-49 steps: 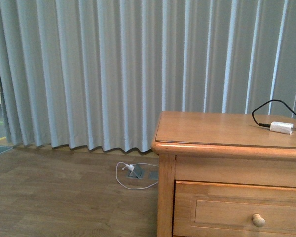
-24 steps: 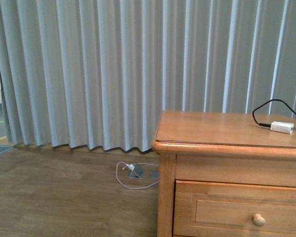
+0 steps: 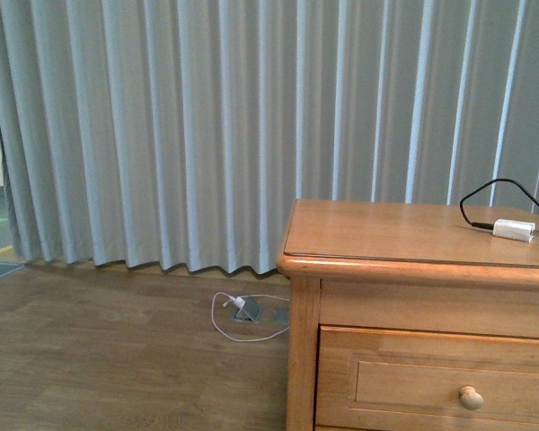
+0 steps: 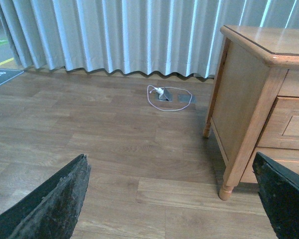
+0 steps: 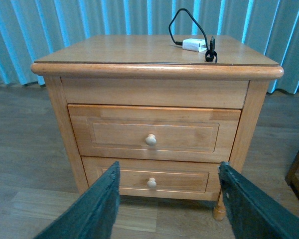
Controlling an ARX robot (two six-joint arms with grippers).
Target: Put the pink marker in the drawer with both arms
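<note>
You are at the very start of the task: both drawers of the dresser (image 5: 157,124) are shut and nothing is held. The drawer (image 5: 153,132) you need, the taller upper one with its round knob (image 5: 150,140), sits closed just under the top board, above the shallower drawer (image 5: 150,180).

The pink marker does not show in any view. On the dresser top you see only the white charger block (image 5: 195,45) with its black cable (image 5: 189,22), so you must first find the marker before any grasp.

In the right wrist view, the fingers of the right gripper (image 5: 167,209) stand wide apart and hold nothing; they are in front of the dresser, apart from it, with both knobs showing in the gap between them. The left gripper (image 4: 174,199) is also wide open and empty, over the wooden floor (image 4: 89,134) beside the dresser's side.

I judge the next move calls for one arm to go to the upper knob and pull, while the other looks for the marker
</note>
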